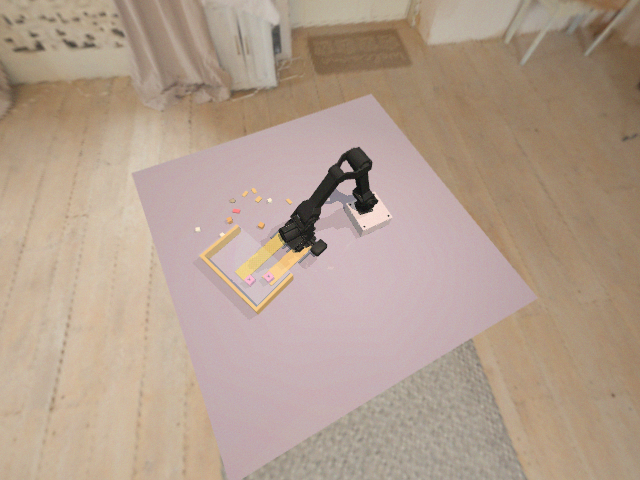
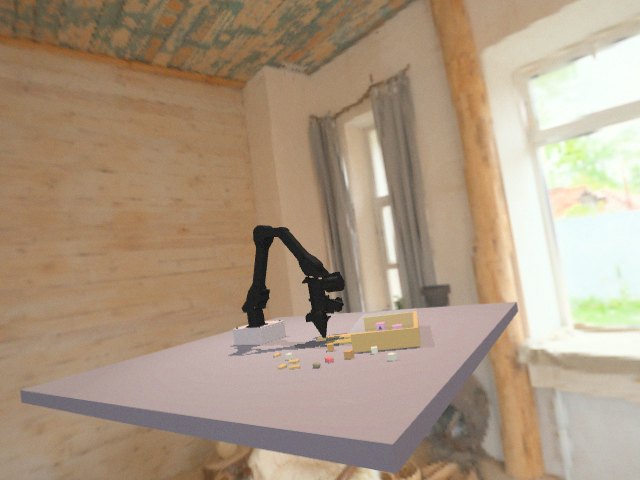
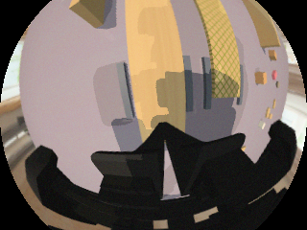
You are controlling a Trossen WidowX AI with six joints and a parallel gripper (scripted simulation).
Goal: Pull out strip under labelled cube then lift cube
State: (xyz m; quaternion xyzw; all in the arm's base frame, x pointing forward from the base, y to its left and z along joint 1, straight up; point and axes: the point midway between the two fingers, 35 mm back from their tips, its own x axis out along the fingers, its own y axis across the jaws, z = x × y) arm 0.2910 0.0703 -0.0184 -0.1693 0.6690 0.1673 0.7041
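A plain orange strip (image 1: 289, 261) (image 3: 155, 29) runs from the tray to my fingertips. My gripper (image 2: 324, 336) (image 3: 163, 126) points down, low at the strip's near end, and appears shut on it; the exact contact is hidden. A pink cube (image 1: 268, 277) (image 2: 380, 326) with a dark mark rests near the plain strip's far end. A second pink cube (image 1: 249, 280) (image 2: 397, 326), also marked in the top view, sits by the far end of a yellow patterned strip (image 1: 261, 255) (image 3: 225, 74). The letters are too small to read.
A yellow-walled tray (image 1: 231, 284) (image 2: 387, 339) surrounds the cubes and opens towards the arm. Low grey rails (image 3: 127, 89) flank the strips. Several small loose pieces, including a red one (image 1: 236, 210) (image 2: 329, 359), lie beside the tray. The white base (image 1: 373, 219) carries the arm.
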